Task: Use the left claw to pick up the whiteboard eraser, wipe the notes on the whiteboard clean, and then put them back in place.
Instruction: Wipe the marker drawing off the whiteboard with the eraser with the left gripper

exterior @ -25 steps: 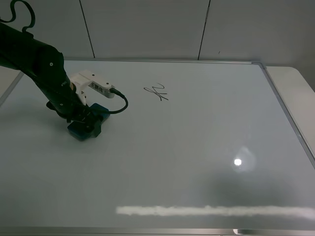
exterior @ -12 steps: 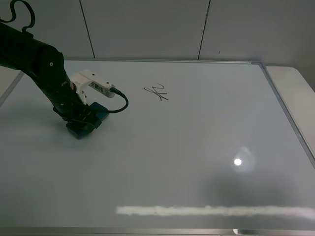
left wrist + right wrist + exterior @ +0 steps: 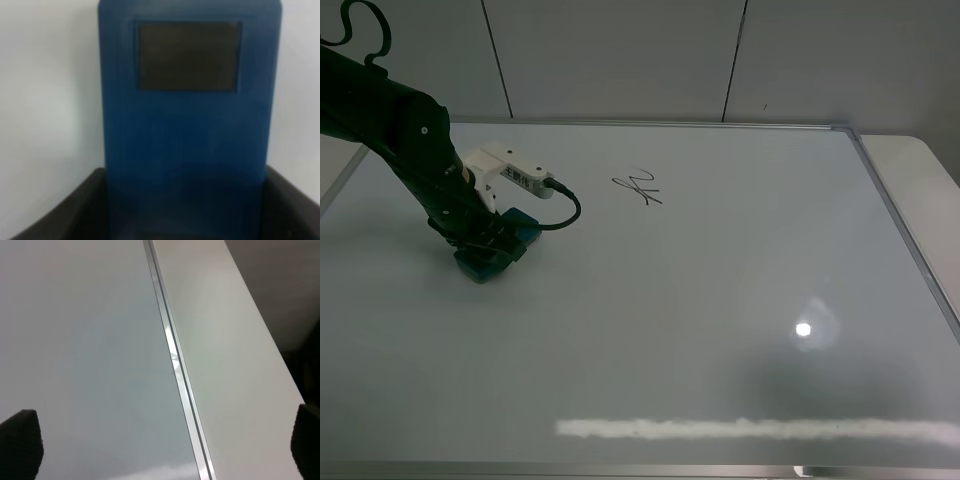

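Your left claw is down over the whiteboard eraser, which lies flat on the left part of the whiteboard. In the left wrist view the dark jaws press against both long sides of the blue eraser, pinching it at one end, with a dark rectangular patch showing on its top face. The notes sit well apart from the eraser, toward the board's far edge near the middle. Your right claw hangs above the board's silver frame, where the board meets the white table, and its jaws are spread wide with nothing between them.
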Controlling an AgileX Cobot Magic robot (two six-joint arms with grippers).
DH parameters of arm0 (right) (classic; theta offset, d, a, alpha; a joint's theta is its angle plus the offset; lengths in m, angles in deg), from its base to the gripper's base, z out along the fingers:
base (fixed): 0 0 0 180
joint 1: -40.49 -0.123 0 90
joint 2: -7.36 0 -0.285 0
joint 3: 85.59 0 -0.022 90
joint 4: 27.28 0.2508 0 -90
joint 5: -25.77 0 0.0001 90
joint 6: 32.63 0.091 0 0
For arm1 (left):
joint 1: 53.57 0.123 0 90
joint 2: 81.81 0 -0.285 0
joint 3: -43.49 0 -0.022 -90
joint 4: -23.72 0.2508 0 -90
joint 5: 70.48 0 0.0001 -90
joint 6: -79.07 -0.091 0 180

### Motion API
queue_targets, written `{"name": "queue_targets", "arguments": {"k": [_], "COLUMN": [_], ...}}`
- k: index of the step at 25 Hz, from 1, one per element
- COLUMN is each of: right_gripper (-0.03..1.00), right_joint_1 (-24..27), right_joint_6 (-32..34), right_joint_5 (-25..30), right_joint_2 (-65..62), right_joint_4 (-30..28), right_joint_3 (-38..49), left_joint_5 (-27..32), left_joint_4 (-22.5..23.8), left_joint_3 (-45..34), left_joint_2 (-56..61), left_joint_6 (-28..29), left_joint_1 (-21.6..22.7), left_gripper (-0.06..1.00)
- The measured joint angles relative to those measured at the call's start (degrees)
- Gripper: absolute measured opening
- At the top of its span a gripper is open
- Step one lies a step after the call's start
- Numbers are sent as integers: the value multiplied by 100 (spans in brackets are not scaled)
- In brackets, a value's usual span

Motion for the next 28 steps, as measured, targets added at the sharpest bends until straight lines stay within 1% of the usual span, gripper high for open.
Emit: {"name": "queue_targets", "arguments": {"k": [4, 6, 9, 12, 17, 23, 28], "right_gripper": [99, 99, 99, 99, 99, 99, 99], "right_joint_1": [0, 0, 0, 0, 0, 0, 0], "right_joint_6": [0, 0, 0, 0, 0, 0, 0], "right_joint_5": [0, 0, 0, 0, 0, 0, 0], "right_joint_2": [0, 0, 0, 0, 0, 0, 0], "right_joint_4": [0, 0, 0, 0, 0, 0, 0], "right_joint_3": [0, 0, 0, 0, 0, 0, 0], "left_joint_5": [91, 310, 841, 1249, 1300, 1601, 1926], "left_joint_4": [0, 5, 35, 119, 344, 419, 419], "left_joint_3": [12, 154, 587, 1050, 1687, 2664, 3796], "left_joint_2": [65, 145, 219, 230, 148, -787, -1619], "left_joint_6": [0, 0, 16, 34, 90, 87, -92], "left_joint_1": [0, 0, 0, -13, -120, -376, -517], "left_gripper": [55, 55, 55, 55, 55, 55, 55]}}
